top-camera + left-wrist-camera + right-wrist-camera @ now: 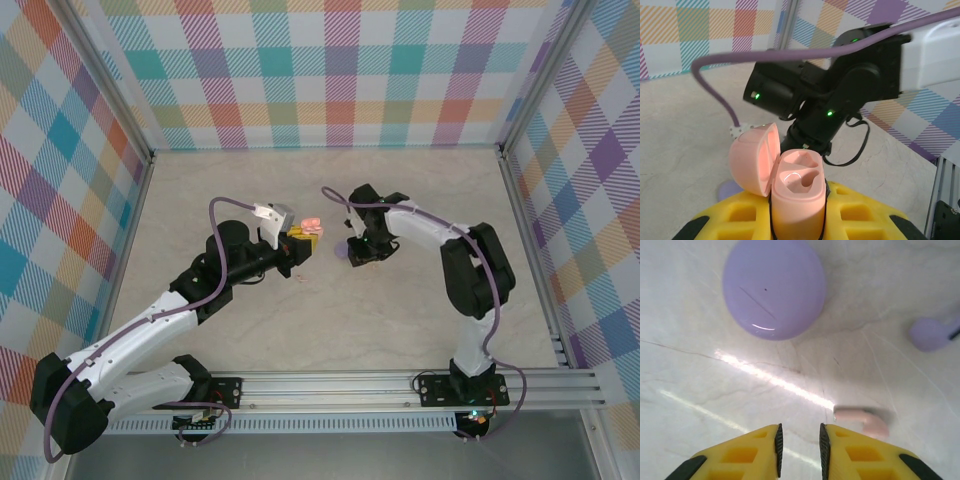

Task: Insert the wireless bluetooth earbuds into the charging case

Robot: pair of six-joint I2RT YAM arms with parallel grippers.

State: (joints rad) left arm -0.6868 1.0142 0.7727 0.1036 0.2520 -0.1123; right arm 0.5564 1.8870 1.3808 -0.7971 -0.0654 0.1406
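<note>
Left pincer [796, 220] clamps the pink case [796, 187] upright, lid swung open and sockets empty, presented for loading. Right pincer [799, 440] hangs low over the tabletop [700, 370], jaws slightly parted and empty. The pink earbud [862, 419] lies just right of them.

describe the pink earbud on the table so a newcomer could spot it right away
On the pale marbled table, find the big round purple case. Come back toward the right arm's yellow jaws: the pink earbud lies just beyond one tip. The other loose earbud is purple and farther off.
</note>
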